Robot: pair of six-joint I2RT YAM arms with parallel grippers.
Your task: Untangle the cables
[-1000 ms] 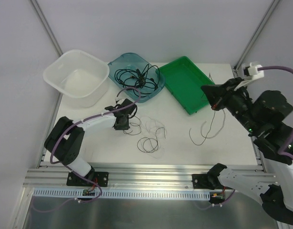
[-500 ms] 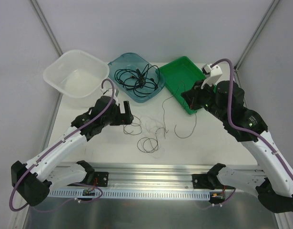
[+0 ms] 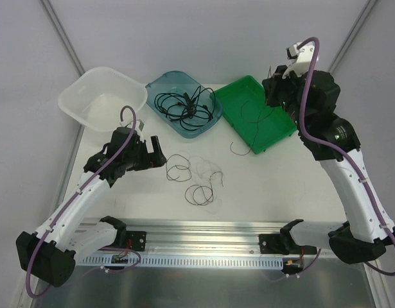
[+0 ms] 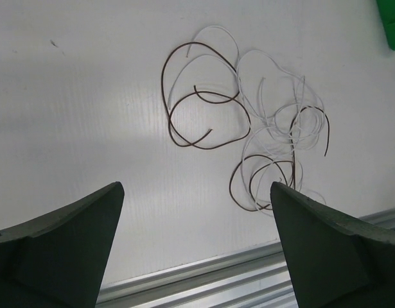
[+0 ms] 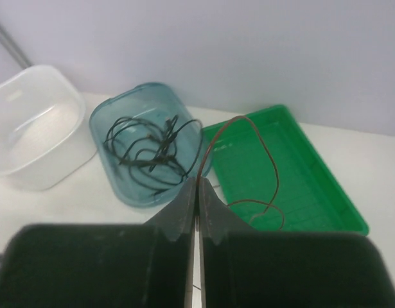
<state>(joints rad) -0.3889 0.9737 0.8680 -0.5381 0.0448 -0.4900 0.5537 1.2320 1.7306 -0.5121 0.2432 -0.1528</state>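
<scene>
One brown cable point(image 5: 238, 118) pinched in R pincer point(image 5: 196, 183) over green tray point(image 5: 311, 190)

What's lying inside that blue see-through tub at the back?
The blue tub holds a loose tangle of black cables, some with small plugs. Where the cords cross, I cannot tell which runs underneath.
</scene>
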